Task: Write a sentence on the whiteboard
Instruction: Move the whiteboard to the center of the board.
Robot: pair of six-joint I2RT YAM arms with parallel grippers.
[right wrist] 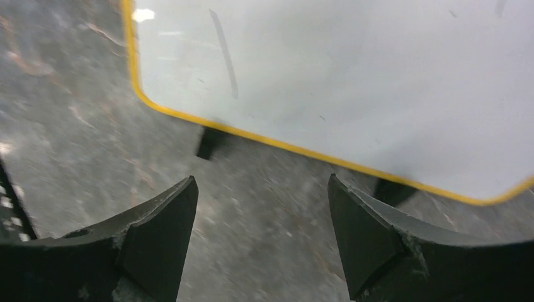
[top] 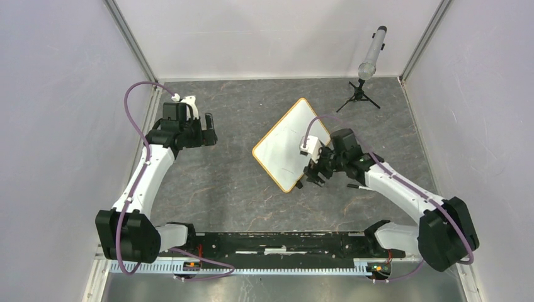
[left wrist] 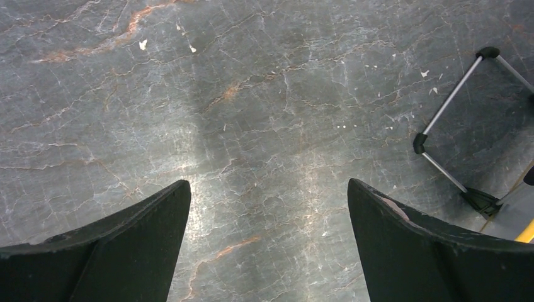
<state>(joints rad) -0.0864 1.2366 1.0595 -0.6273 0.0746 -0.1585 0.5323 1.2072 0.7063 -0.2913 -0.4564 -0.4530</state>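
The whiteboard [top: 286,141] stands tilted mid-table, turned like a diamond, with a thin orange-yellow frame. In the right wrist view the whiteboard [right wrist: 352,75] fills the top, with one short dark stroke [right wrist: 225,53] near its left corner and two black feet [right wrist: 208,141] under the near edge. My right gripper [top: 313,176] is open and empty, just off the board's lower right edge, over bare table [right wrist: 261,189]. My left gripper [top: 212,130] is open and empty over the table, left of the board [left wrist: 267,189]. No marker is held.
A small black tripod [top: 360,97] holding a grey cylinder [top: 373,51] stands at the back right; the whiteboard's stand shows in the left wrist view [left wrist: 450,100]. A white marker with a black cap lies beside the right arm. White walls enclose three sides.
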